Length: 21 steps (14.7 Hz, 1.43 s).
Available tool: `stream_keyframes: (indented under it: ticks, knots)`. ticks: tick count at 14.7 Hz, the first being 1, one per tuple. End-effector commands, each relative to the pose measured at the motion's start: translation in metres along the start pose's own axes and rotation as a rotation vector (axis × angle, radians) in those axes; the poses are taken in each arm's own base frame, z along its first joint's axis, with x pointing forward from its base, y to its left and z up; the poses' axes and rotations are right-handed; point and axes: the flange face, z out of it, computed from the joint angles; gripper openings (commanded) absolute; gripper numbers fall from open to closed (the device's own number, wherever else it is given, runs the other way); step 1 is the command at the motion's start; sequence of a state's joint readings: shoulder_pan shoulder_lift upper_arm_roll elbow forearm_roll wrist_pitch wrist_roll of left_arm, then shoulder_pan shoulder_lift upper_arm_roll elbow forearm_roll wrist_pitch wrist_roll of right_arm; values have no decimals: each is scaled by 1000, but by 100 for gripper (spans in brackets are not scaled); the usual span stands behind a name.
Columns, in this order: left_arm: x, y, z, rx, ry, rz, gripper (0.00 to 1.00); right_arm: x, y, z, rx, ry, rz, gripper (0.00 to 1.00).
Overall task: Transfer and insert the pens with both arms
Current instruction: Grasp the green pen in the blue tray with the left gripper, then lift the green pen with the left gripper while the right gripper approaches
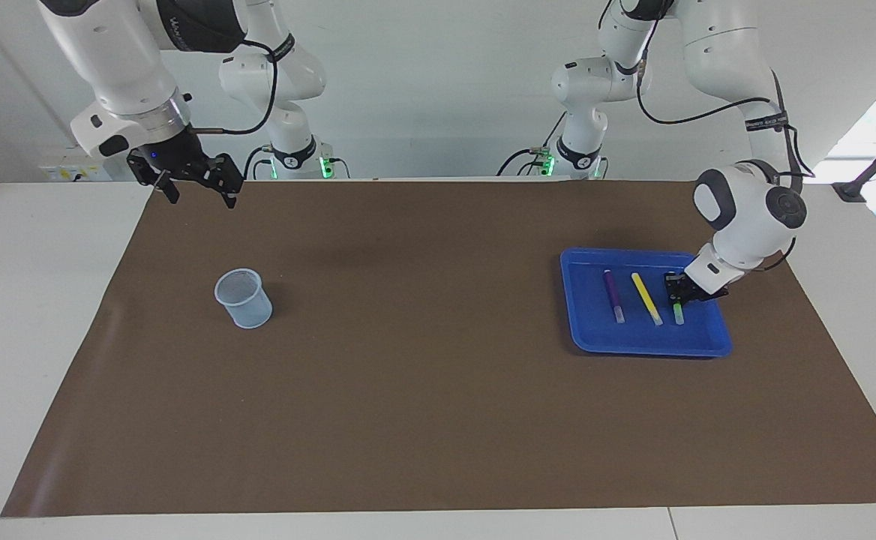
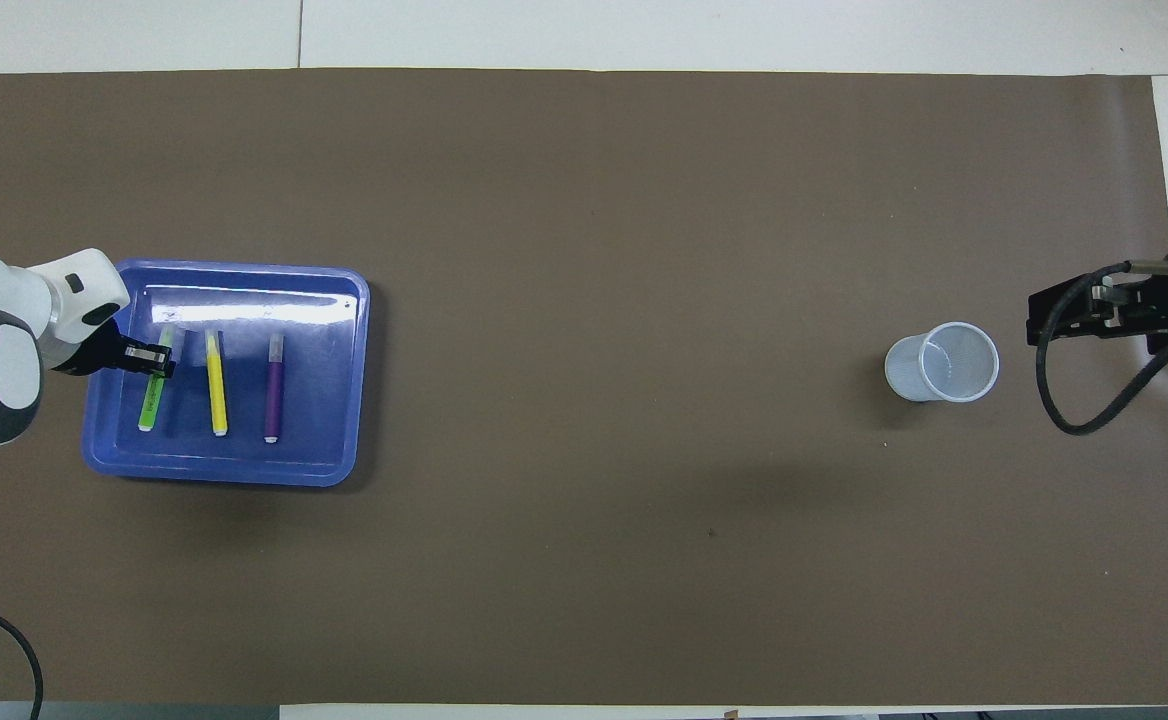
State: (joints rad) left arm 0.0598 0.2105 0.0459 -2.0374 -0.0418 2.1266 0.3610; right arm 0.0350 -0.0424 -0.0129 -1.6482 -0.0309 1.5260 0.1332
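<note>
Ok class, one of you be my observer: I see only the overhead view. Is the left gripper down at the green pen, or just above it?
Observer: Down. The facing view shows the left gripper low inside the tray, at the green pen.
Operator: And is the right gripper low by the cup?
Observer: No. The right gripper waits high over the right arm's end of the mat, its fingers open, well clear of the cup.

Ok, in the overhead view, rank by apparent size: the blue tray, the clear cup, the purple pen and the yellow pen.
1. Blue plastic tray, clearly largest.
2. Clear ribbed plastic cup.
3. Slim yellow marker pen and slim purple marker pen: too alike to rank.
</note>
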Motion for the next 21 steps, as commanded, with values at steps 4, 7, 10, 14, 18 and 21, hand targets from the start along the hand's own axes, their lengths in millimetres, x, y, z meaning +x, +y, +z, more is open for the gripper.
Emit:
stream_keyframes:
  ticks: [4,7,10,14,18,21]
  knots:
    - [24,56,-117,-21,-107,-260,0,-4,16,-2,3,-7,16,100]
    - [20,112,-160,-72,-149,-490,0,-4,7,-1,2,-7,-2,100]
    - [4,157,-195,-178,-143,-726,0,-7,-17,-5,96,-10,-16,100]
    - [-2,202,-217,-361,-245,-1029,0,-14,-65,-10,287,-36,5,100]
    - [-14,226,-211,-526,-431,-1246,0,-22,-117,-21,473,-53,41,100]
    - [-24,247,-197,-604,-511,-1383,0,-33,-164,-25,586,-83,151,100]
